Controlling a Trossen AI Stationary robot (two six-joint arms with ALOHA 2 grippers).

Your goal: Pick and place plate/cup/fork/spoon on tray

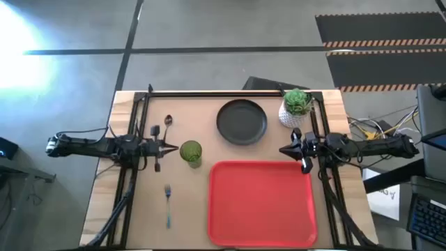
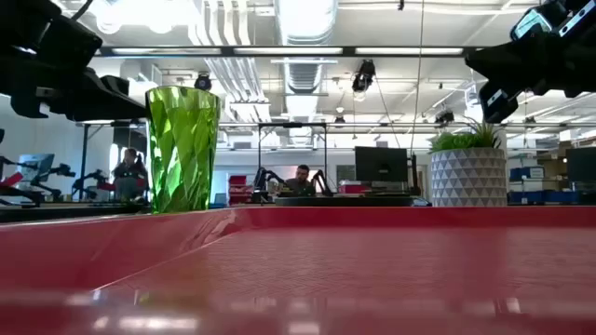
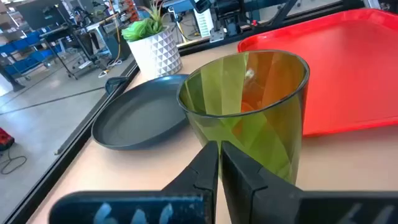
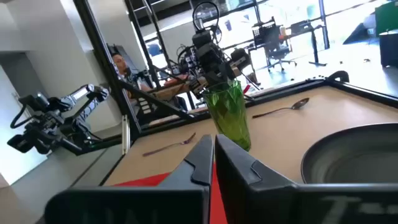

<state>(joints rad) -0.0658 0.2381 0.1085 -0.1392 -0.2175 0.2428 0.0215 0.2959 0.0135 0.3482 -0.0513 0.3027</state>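
Red plastic tray [image 1: 261,202] fills the lower centre of the counter [image 1: 139,202], nothing on it; the stiff black plate [image 1: 242,121] sits above it. The light, slick green cup [image 1: 190,152] stands left, best pinched across its rim. The left end effector [image 1: 171,147] is pinched narrow beside it.

Left gripper [image 3: 219,163], fingers pressed together, just short of the green cup [image 3: 249,106].
Beyond: black plate [image 3: 140,112], white plant pot [image 3: 155,46], red tray [image 3: 336,68] beside the cup.

robotics lab — more robot arms [image 4: 53,124] on rigs, monitors [image 2: 380,165], exposed ceiling ducts [image 2: 303,56].
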